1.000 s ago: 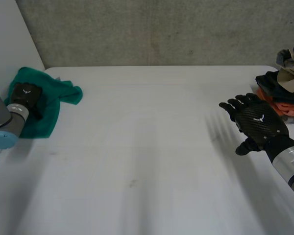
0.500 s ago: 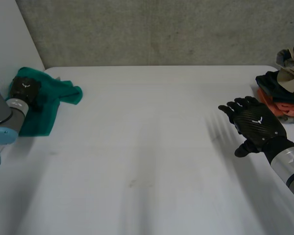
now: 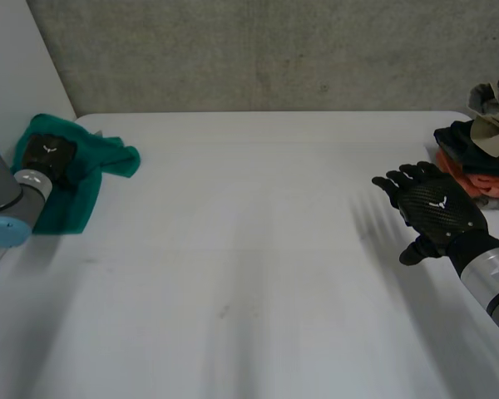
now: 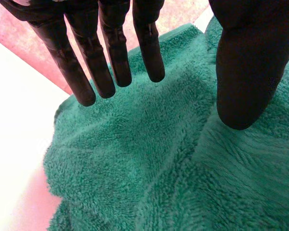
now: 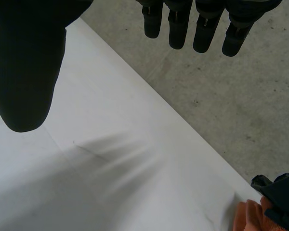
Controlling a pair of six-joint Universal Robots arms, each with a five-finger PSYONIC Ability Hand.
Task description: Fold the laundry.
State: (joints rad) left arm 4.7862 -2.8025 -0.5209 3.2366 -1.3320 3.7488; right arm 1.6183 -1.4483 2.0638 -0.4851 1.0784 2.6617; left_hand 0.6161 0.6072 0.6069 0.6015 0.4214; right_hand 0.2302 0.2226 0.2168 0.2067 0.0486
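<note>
**Left hand (image 3: 48,158) open over green towel (image 3: 96,179) at table's far left corner**

The head view places the green towel, rumpled, on the far left corner of the white table (image 3: 249,266), with the left hand above it. It shows only the back of that hand. The left wrist view fills in the rest: the fingers (image 4: 111,62) are straight and set well apart from the thumb (image 4: 245,77), with nothing held between them. The thumb's tip is at the towel's pile, though contact cannot be told.

The right hand (image 3: 437,208) hangs over the table's right side, palm down. Its fingers are spread and straight, and it grasps nothing. Its wrist view shows bare table under the palm. At the table's far right edge lies a heap of clothes (image 3: 482,150). The head view shows part of it, with beige, dark and orange pieces. The right wrist view catches only its orange piece (image 5: 248,219) and dark piece (image 5: 284,192), beyond the fingertips.
</note>
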